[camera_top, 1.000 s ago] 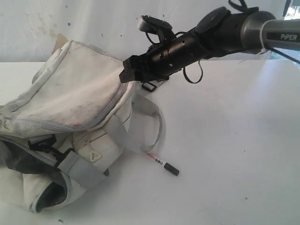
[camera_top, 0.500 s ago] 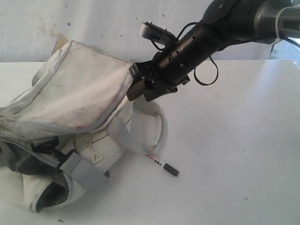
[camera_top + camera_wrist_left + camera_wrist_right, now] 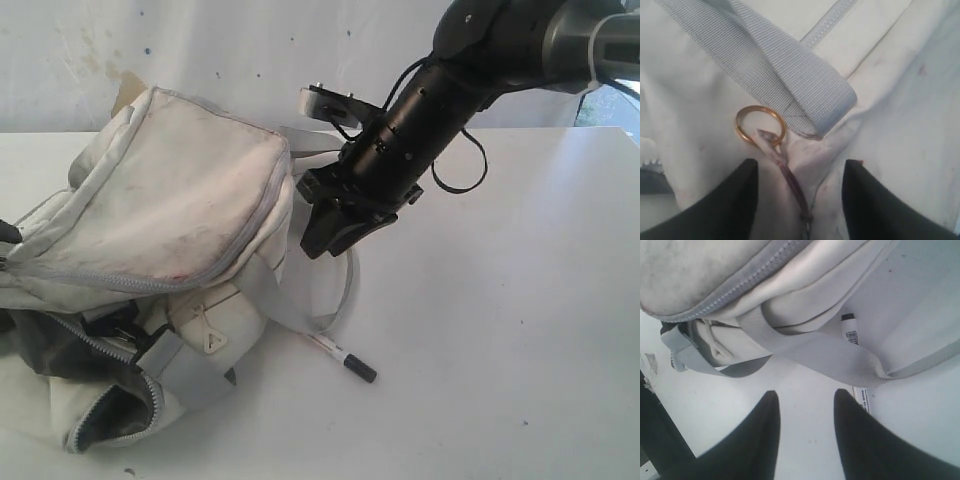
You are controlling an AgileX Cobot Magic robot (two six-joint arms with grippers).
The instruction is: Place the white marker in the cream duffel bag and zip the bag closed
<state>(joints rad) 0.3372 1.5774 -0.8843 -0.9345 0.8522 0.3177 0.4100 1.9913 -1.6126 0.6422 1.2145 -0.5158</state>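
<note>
The cream duffel bag (image 3: 170,200) lies on the left of the white table, its zipped mouth gaping at the lower left and showing dark grey lining (image 3: 100,425). The white marker (image 3: 338,356) lies on the table beside the bag, black cap pointing away from it, partly under a grey strap (image 3: 345,285). My right gripper (image 3: 320,238) hangs open and empty just above that strap. From its wrist, the marker (image 3: 852,334) passes under the strap (image 3: 830,352) ahead of the right gripper (image 3: 805,392). My left gripper (image 3: 801,162) is open, pressed close to bag fabric (image 3: 890,100), a gold ring (image 3: 760,125) and a dark cord.
A black buckle (image 3: 110,320) sits on the bag's front straps. A wide grey webbing strap (image 3: 780,65) crosses the fabric ahead of the left gripper. A white wall stands behind the table (image 3: 500,330).
The right gripper has swung down and to the right, from the bag's upper corner to just above the strap and marker. The bag's top has settled a little and the marker has shifted slightly.
</note>
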